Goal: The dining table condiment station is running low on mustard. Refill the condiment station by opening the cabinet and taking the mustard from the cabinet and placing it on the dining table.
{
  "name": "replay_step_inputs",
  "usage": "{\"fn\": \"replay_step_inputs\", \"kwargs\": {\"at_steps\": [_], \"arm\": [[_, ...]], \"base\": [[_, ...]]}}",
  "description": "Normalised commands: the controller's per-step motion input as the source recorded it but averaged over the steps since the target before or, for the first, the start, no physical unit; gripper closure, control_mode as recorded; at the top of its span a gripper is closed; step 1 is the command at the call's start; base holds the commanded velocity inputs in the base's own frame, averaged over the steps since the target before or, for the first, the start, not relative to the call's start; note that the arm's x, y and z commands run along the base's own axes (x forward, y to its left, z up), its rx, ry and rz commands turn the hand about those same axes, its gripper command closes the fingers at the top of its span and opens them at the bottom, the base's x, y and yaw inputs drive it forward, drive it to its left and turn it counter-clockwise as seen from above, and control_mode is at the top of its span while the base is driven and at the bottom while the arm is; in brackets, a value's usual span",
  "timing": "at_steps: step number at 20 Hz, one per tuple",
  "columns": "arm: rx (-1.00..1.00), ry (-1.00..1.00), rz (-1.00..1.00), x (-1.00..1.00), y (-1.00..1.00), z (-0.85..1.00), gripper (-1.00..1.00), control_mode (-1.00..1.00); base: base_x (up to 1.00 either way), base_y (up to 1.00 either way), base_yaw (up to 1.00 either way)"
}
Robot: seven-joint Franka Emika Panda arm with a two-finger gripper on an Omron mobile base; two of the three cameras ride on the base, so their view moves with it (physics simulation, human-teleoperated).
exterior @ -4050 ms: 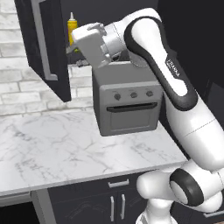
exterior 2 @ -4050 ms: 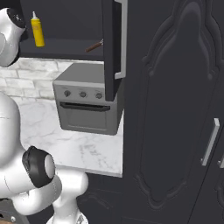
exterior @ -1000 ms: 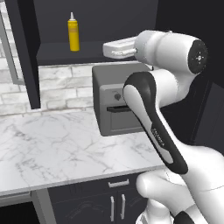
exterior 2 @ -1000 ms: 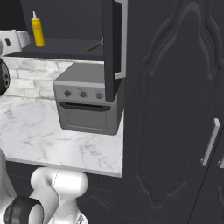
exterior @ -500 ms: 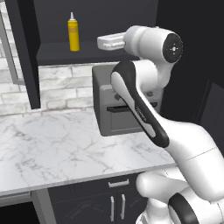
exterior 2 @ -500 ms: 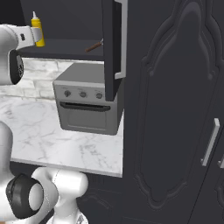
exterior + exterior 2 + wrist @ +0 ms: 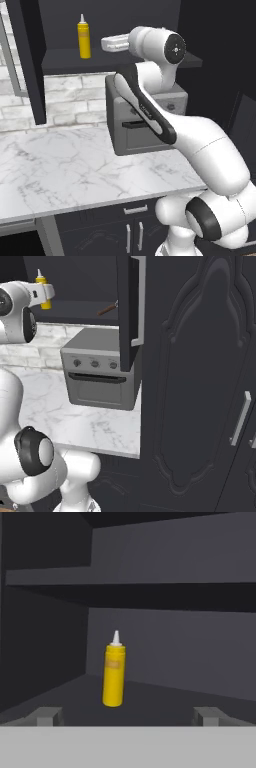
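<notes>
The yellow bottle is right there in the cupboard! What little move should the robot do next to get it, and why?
Probably reach straight forward. The mustard stands upright on the cabinet shelf, and in the hand view it sits between the open fingers but farther in, so the hand isn't around it yet.

Arm swung round since 4 s ago: then the hand sat at the left door edge of the cabinet (image 7: 30, 60), now the gripper (image 7: 107, 44) is pulled out right of the mustard (image 7: 84, 36), level, aimed at it. Over the last second it slid further left toward the bottle. Cabinet door swung further open, now far left in left base view. Mustard unmoved on the shelf.
</notes>
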Motion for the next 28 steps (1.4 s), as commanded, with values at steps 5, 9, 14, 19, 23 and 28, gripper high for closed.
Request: {"fn": "replay_step_inputs", "kwargs": {"at_steps": [5,9,14,19,23,28], "arm": [[0.0,0.0,-0.03,0.78,0.45,0.0,-1.0,-1.0],[0.0,0.0,-0.01,0.63,0.43,0.0,-1.0,-1.0],[0.0,0.01,-0.01,0.56,0.41,0.0,-1.0,-1.0],[0.0,0.03,0.0,0.32,0.13,0.0,-1.0,-1.0],[0.0,0.04,0.0,0.28,0.15,-0.04,-1.0,-1.0],[0.0,0.05,0.0,0.31,0.16,-0.11,-1.0,-1.0]], "base": [[0.0,0.0,0.0],[0.0,0.0,0.0],[0.0,0.0,0.0],[0.0,0.0,0.0],[0.0,0.0,0.0],[0.0,0.0,0.0]]}}
